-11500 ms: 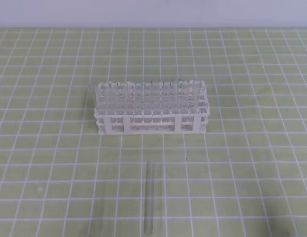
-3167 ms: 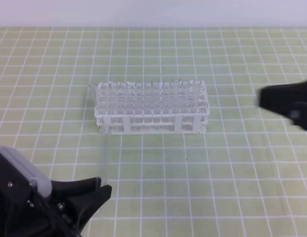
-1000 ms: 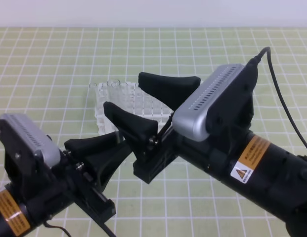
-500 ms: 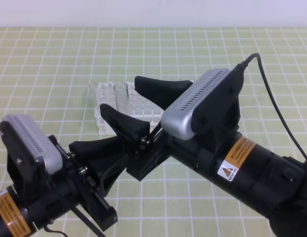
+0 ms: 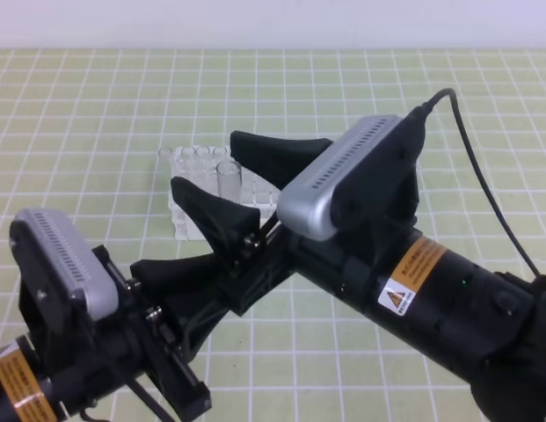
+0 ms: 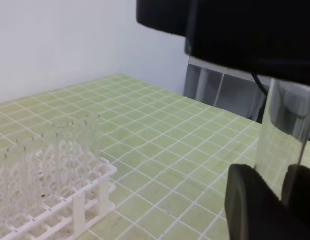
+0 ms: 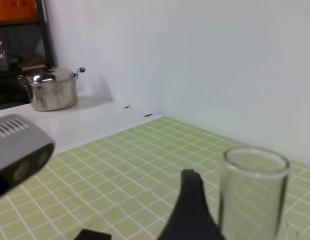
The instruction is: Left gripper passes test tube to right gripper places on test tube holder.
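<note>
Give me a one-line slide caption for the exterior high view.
Left gripper holds the test tube upright between the open fingers of the right gripper, in front of the test tube holder.

Both arms crowd above the test tube holder (image 5: 189, 189), blocking its right side; far mat (image 5: 97, 97) lies open.

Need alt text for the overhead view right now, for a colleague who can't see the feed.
The left tool holds the test tube upright between the spread fingers of the open right tool, above the green grid mat. The white test tube holder sits behind, mostly hidden by both arms.
</note>
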